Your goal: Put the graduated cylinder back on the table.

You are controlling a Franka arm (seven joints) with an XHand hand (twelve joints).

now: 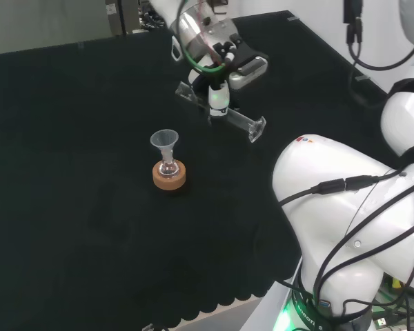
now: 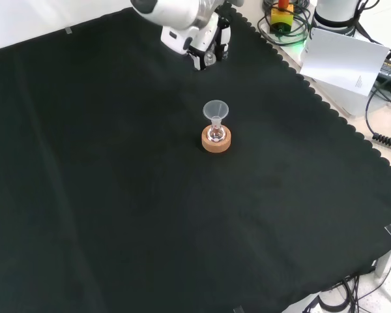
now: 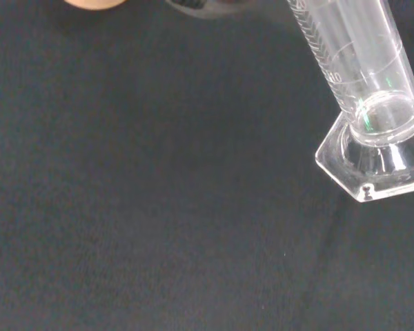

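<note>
Bench: black cloth (image 1: 76, 172) covers it; in the front view its scalloped edge runs along the right side.
Arm: the white links (image 1: 345, 221) stand at the right of the head view, with black cables looped over them; the arm reaches across to the far part of the cloth, where the wrist and the hand sit.
Hand: the hand (image 1: 221, 65) is at the top centre of the head view and at the top of the front view (image 2: 205, 49), above the cloth. It is closed around the graduated cylinder, with a finger over the tube's middle.
Graduated cylinder: the graduated cylinder (image 1: 245, 123) is clear, with a hexagonal foot. In the head view it lies nearly level in the hand, the tube crossing from upper left to lower right, with the foot at the lower right end. In the wrist view (image 3: 362, 89) the printed scale marks run up the tube and the foot is the farthest part. No part of it touches the cloth.
Cork ring: 1 round cork ring (image 1: 169, 174) sits on the cloth near the centre, well apart from the hand; in the front view (image 2: 216, 141) it is below the hand.
Flask: a small clear flask (image 1: 168, 166) stands upright in the cork ring.
Funnel: a clear funnel (image 1: 165, 142) rests in the flask's neck, wide mouth up (image 2: 216, 109).
</note>
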